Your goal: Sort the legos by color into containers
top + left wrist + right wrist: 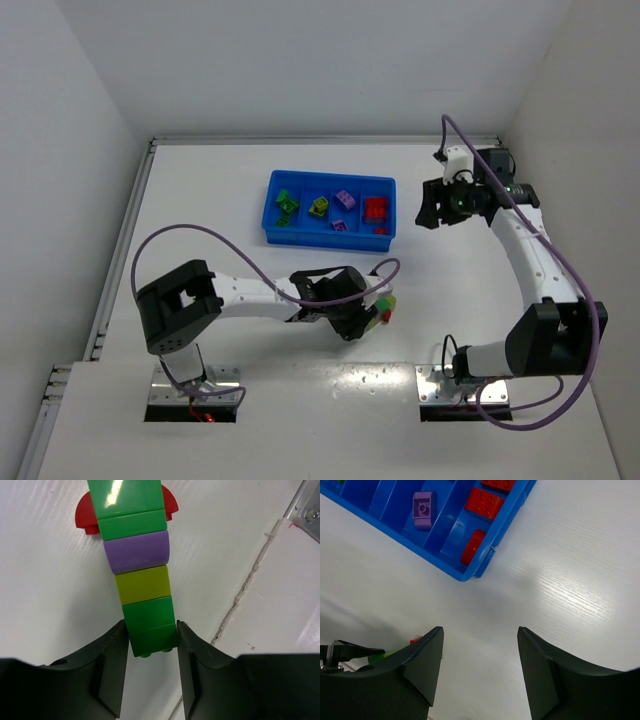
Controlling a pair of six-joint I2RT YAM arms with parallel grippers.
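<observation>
L gripper (151, 627) clamps green end of lego stack (142, 555), frame bottom | R gripper (480, 640) open, empty | tray (395, 536) upper left

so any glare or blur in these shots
left wrist: bright glare patch at the top end of the lego stack, bricks sharp; right wrist: diffuse sheen on the table, soft shadow beside the blue tray; top external: evenly lit, nothing blurred

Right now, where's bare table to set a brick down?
Widest free patch: table left of the blue tray, out to its left edge. Also bare: the strip beyond the tray. Crowded: in front of the tray, where the left gripper clamps the lego stack; the right gripper hovers open beside the tray's right end.
</observation>
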